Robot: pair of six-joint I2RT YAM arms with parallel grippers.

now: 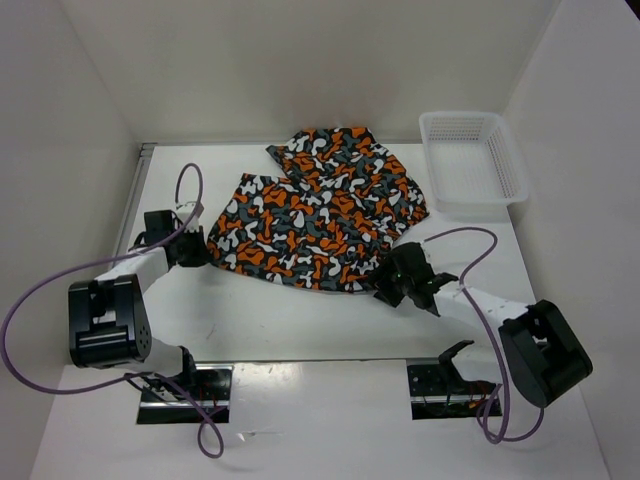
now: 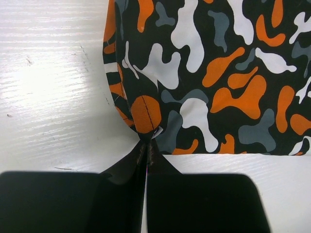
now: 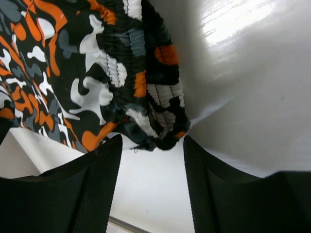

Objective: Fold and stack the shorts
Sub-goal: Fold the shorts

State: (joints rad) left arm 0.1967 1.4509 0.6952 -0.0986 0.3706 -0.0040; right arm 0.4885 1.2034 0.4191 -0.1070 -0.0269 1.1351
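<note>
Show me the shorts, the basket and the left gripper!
shorts [image 1: 320,215]: top view, middle of the spread fabric.
basket [image 1: 468,160]: top view, its bare mesh floor.
left gripper [image 2: 146,148]: left wrist view, where its closed fingertips meet at the edge of the fabric.

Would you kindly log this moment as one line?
left gripper: shut on shorts edge | right gripper: open at waistband

Open table [image 1: 300,320] spans the near side of the shorts [image 1: 320,215] — the basket [image 1: 478,203] blocks the far-right corner.
</note>
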